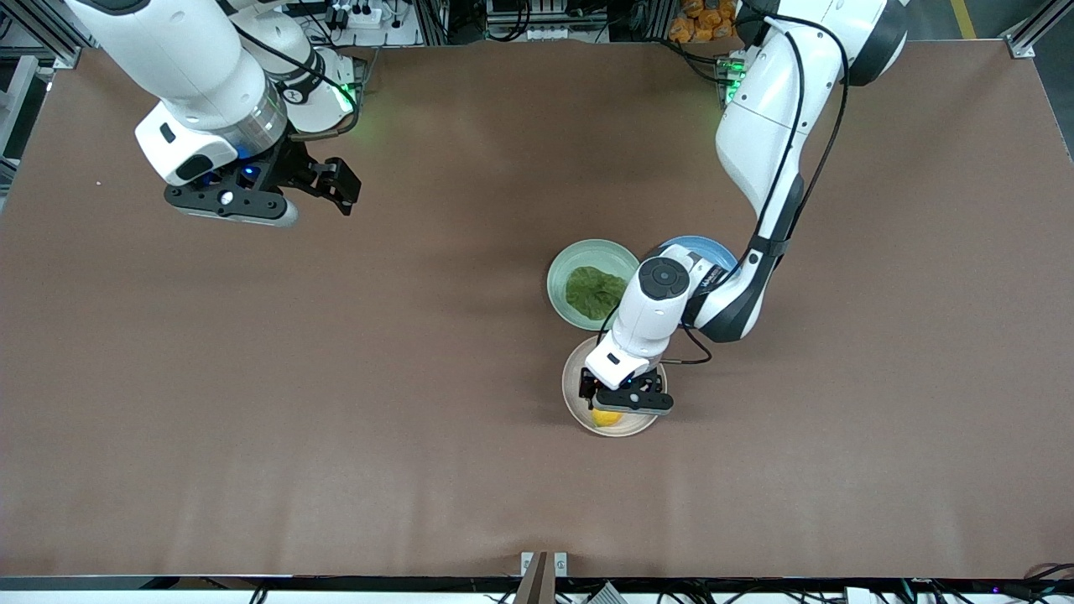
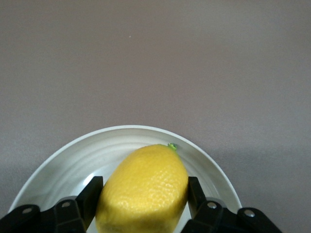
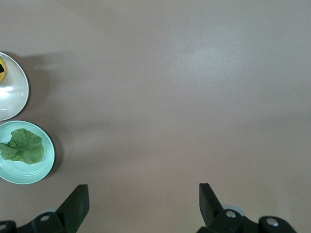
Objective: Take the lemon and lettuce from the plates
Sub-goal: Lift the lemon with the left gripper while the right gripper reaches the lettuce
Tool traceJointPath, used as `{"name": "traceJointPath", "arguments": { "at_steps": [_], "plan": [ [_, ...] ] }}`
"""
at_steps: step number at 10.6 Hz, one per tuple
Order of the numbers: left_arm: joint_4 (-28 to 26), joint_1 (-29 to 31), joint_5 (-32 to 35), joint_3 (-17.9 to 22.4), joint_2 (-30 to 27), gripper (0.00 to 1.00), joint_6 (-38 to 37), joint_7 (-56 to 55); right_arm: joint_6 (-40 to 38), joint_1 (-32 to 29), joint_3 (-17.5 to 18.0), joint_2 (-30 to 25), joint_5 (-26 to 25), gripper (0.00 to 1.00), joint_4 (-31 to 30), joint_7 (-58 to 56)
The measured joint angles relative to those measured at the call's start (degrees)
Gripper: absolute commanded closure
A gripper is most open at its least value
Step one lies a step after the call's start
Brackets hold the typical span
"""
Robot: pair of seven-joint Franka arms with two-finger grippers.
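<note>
Two glossy white arms with dark grey joint caps. Black cables along the links. Each black end effector, left and right, has silver screws.

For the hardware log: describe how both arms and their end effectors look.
Both arms have glossy white shells with dark grey joint bands. The left arm carries a black cable along its outside; green lights glow near each base. The left end effector and right end effector are black, two-fingered, with silver screws. The right wrist shows a silver ring.

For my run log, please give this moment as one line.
left end effector: fingers either side of lemon on beige plate | right end effector: open, waiting | lettuce: on mint plate
</note>
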Motion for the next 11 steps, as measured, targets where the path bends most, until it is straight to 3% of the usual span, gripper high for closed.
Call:
{"name": "traceJointPath", "arguments": {
  "at_steps": [5,11],
  "plan": [
    [0.91,0.71,0.0,0.23,-0.87,1.0,-1.6,-1.31,0.0,0.12,0.02,0.04,-0.05,0.0,0.0,0.0],
    [1.69,3.7,-2.56,0.25,-10.46,1.0,-22.05,-1.61,1.75,5.41,0.1,2.07,-0.13,0.01,-0.02,3.12]
  ]
}}
